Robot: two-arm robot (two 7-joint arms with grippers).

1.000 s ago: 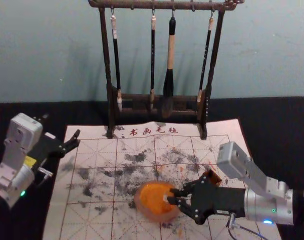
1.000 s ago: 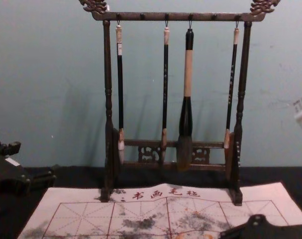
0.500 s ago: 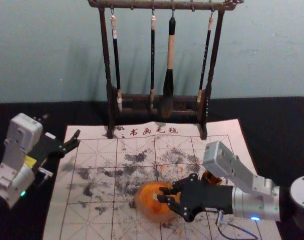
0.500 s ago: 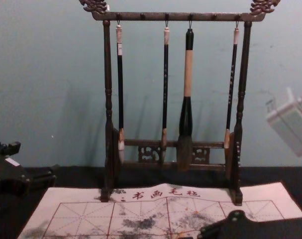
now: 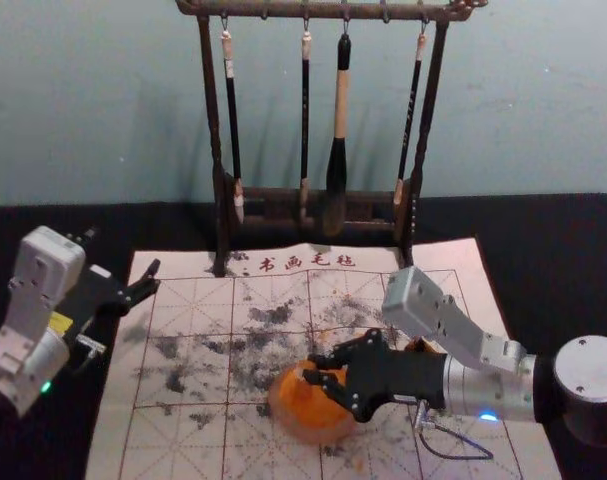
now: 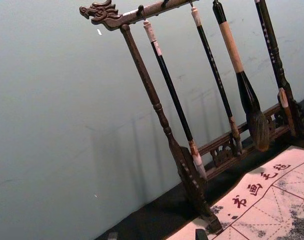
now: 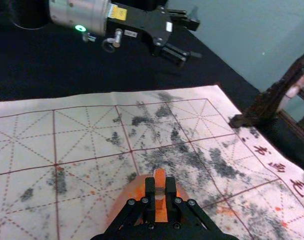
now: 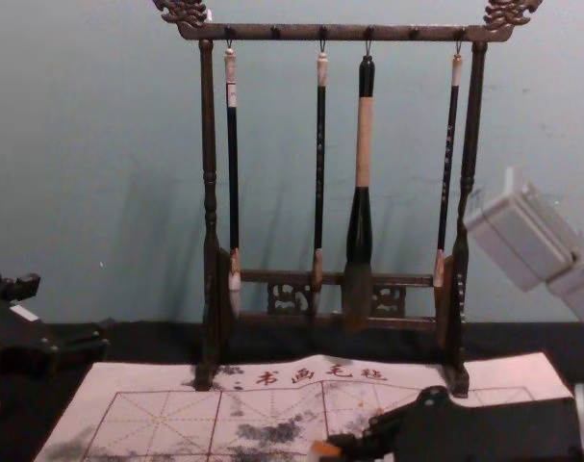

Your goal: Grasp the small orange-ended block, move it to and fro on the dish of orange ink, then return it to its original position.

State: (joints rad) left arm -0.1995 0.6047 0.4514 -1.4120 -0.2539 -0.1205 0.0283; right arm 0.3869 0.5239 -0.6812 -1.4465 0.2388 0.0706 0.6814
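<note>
Red characters (image 5: 308, 262) on the mat (image 5: 183, 320): 书画毛毡.
They run along the mat's far edge, centre of the head view's frame and lower centre of the chest view's. Tiny writing on two brush handles (image 8: 320, 154) (image 8: 448, 149), upper centre and upper right, is too small to read.

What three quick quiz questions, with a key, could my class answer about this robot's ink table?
1. Multiple choice. What grips the orange-ended block?
(a) the left hand
(b) the right hand
(c) neither hand

2. True or false: Four brushes hang from the rack.

3. Fill in the missing word: The dish holds ______ ink.

Key: 1. b; 2. true; 3. orange
</note>
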